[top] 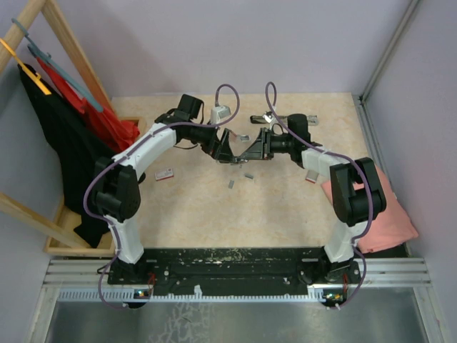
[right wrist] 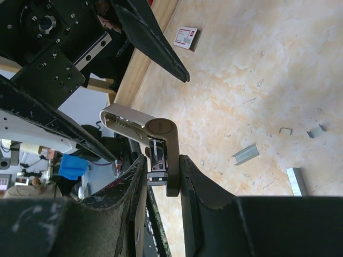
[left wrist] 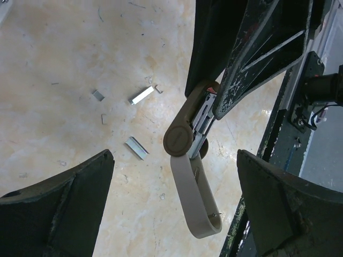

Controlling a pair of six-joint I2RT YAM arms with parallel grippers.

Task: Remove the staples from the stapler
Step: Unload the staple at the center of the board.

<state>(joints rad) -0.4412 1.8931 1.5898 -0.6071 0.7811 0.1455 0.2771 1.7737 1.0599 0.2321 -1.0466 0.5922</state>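
My right gripper (right wrist: 163, 160) is shut on the body of a beige mini stapler (right wrist: 172, 155), held above the table. The stapler's lid is swung open and its metal magazine shows. In the left wrist view the stapler (left wrist: 190, 187) hangs between my left gripper's (left wrist: 174, 156) wide-open fingers (left wrist: 80, 187), without touching them. Several short grey staple strips (left wrist: 141, 95) lie loose on the table below, also in the right wrist view (right wrist: 246, 154) and the top view (top: 249, 172). In the top view the left gripper (top: 227, 148) and right gripper (top: 255, 148) meet mid-table.
A small red-and-white box (top: 165, 173) lies left of centre, also in the right wrist view (right wrist: 186, 38). A dark tool sits at the back. Red and black cloths (top: 107, 128) hang on a wooden rack at left. A pink cloth (top: 389, 211) lies at right.
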